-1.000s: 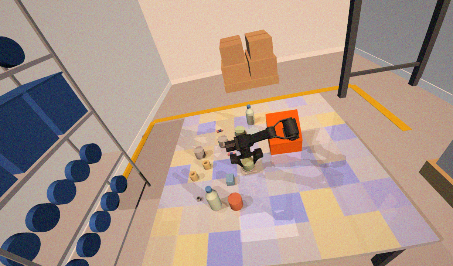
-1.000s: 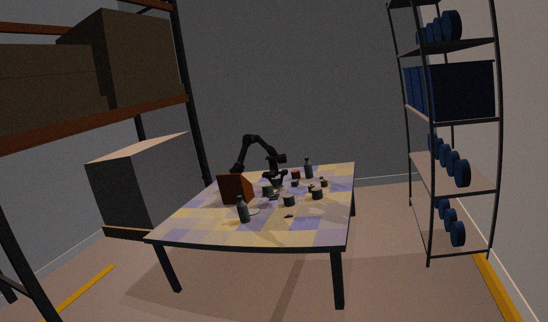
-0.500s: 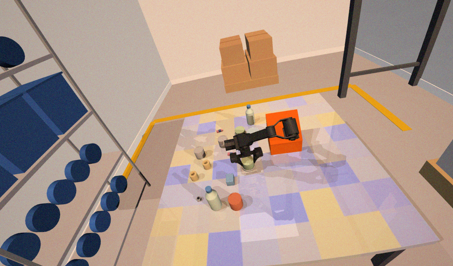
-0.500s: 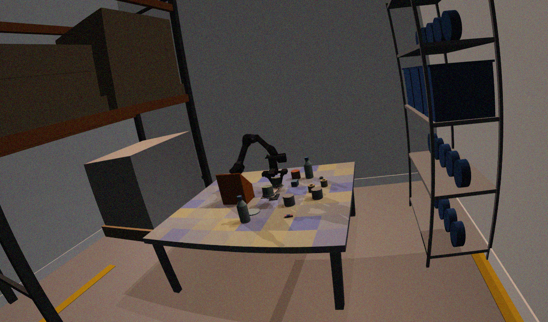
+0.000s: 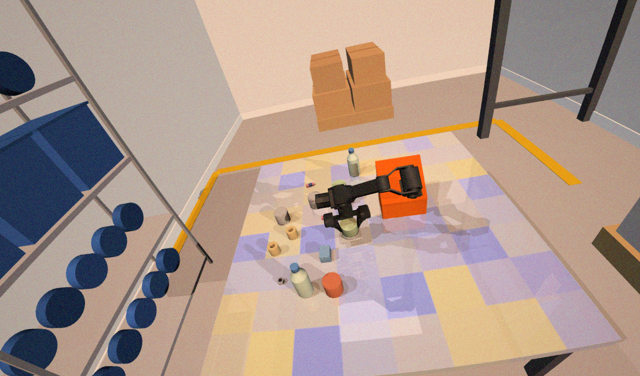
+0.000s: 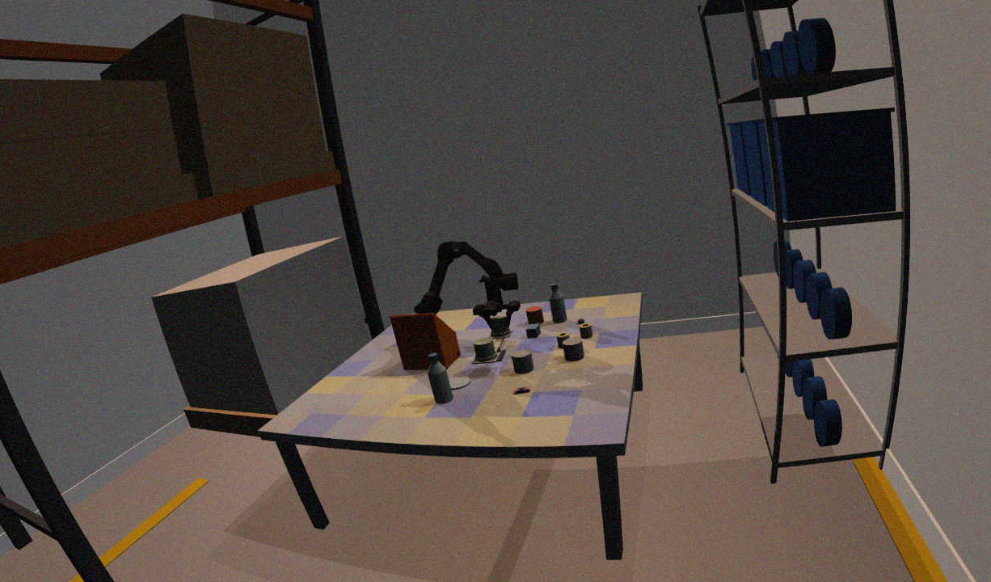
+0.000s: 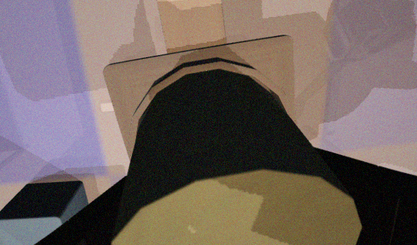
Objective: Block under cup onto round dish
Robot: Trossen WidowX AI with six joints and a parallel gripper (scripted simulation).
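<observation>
My gripper is shut on an olive-green cup, gripping it from above at the near end of the balance. The square tan balance pad lies right under that cup; I cannot tell whether the cup still touches it. The second identical cup stands at the other end, half hidden behind the arm in the top view. The pale round dish lies beside a bottle. A teal block is visible.
An orange box stands beside the arm. Bottles, an orange cylinder, a teal cube, a grey cylinder and tan rings stand around the balance.
</observation>
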